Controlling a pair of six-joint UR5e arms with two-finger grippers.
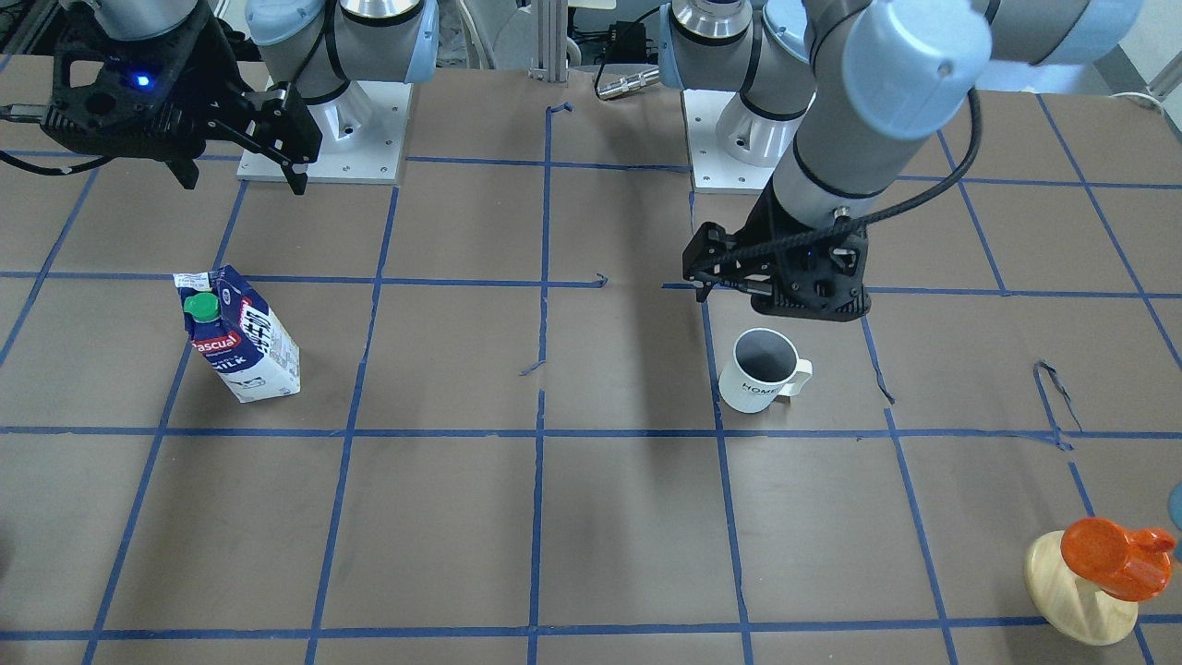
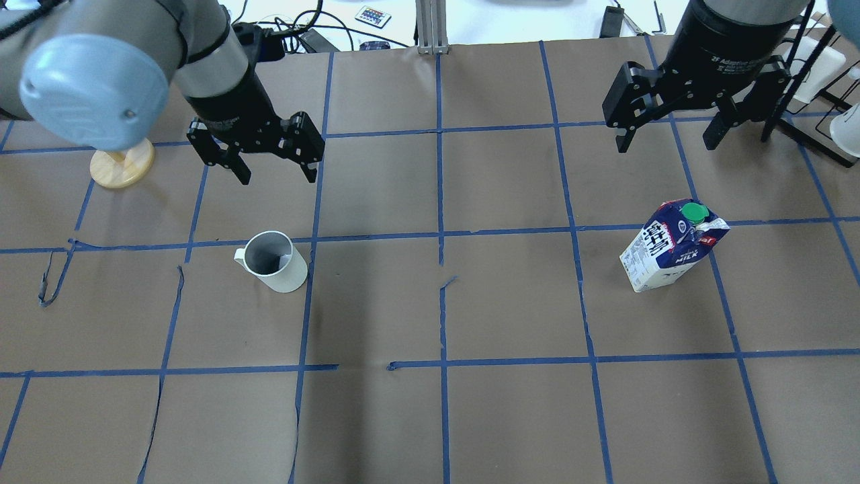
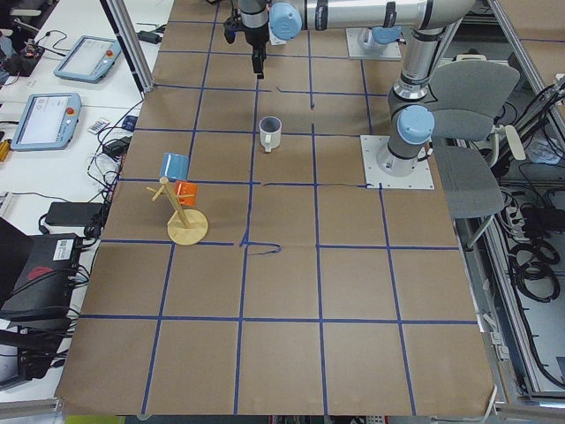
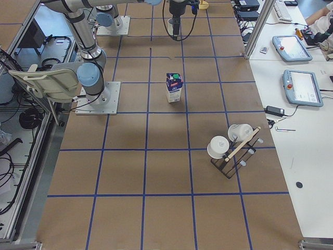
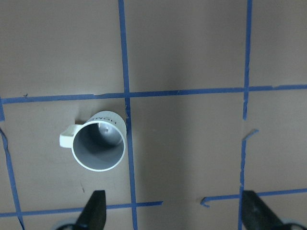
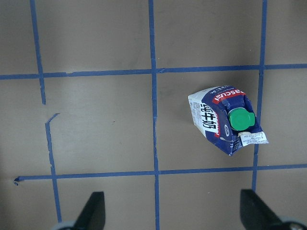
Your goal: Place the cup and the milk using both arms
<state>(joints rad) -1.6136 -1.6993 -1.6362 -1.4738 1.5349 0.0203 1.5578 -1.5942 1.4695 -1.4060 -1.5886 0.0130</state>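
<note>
The white cup stands upright on the brown table, handle to the overhead view's left; it also shows in the front view and the left wrist view. My left gripper is open and empty, raised above the table close to the cup; in its wrist view the cup sits left of centre. The blue and white milk carton with a green cap stands upright, also seen in the front view and the right wrist view. My right gripper is open and empty, high above the carton.
A round wooden stand with an orange cup is at the table's left end; its base lies behind my left arm. A black rack with white cups stands at the right end. Blue tape lines grid the table.
</note>
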